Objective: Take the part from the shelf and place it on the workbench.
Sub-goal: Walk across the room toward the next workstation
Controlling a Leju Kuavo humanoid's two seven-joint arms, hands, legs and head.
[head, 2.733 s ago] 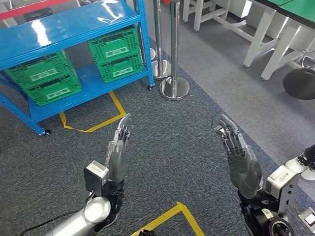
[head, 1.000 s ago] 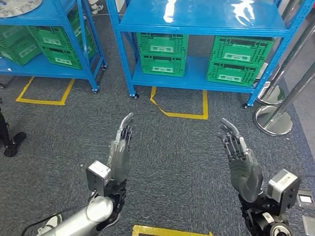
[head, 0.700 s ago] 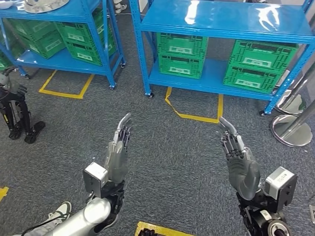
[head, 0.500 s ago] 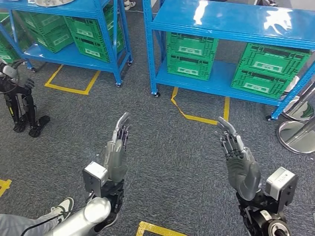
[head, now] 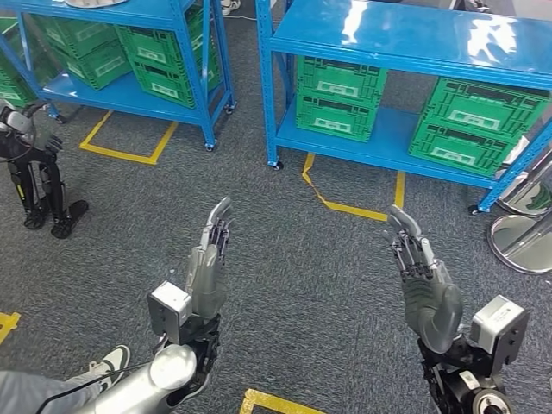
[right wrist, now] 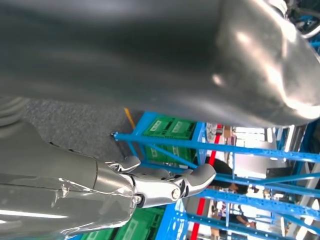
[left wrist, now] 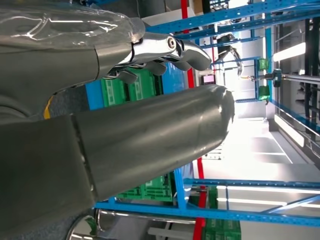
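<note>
Silvery metal, a thin curved sliver of what is probably the round part (head: 91, 3), shows at the very top left of the head view. It lies on the top board of the left-hand blue steel shelf (head: 210, 86) and is cut off by the frame edge, too little of it showing to tell its shape for sure. It is well apart from both hands.

Below it, on that shelf's lower board, stand green slatted plastic crates (head: 166, 69). A second blue steel shelf (head: 404, 39) fills the upper centre and upper right; its glossy top board reflects the lights, and two stacks of green crates (head: 337, 97) sit on its bottom board. Yellow tape lines (head: 127, 155) mark the grey carpet (head: 299, 285) in front of both shelves.

At lower left of centre the left hand (head: 207, 267) is raised on its silver arm, palm turned inward, its fingers (head: 218, 226) straight and lying close side by side, holding nothing. At lower right the right hand (head: 423, 276) is raised the same way, its fingers (head: 407, 233) slightly fanned and bare. In the left wrist view the left hand (left wrist: 132, 130) shows a thick grey thumb set apart from the extended fingers (left wrist: 170, 50); the right wrist view shows the right hand (right wrist: 151, 75) likewise, fingers (right wrist: 162, 187) stretched out with a gap to the thumb.

A chrome post base (head: 521, 241) stands at the right edge, and a person's white-and-green shoe (head: 110, 362) rests at the lower left.
</note>
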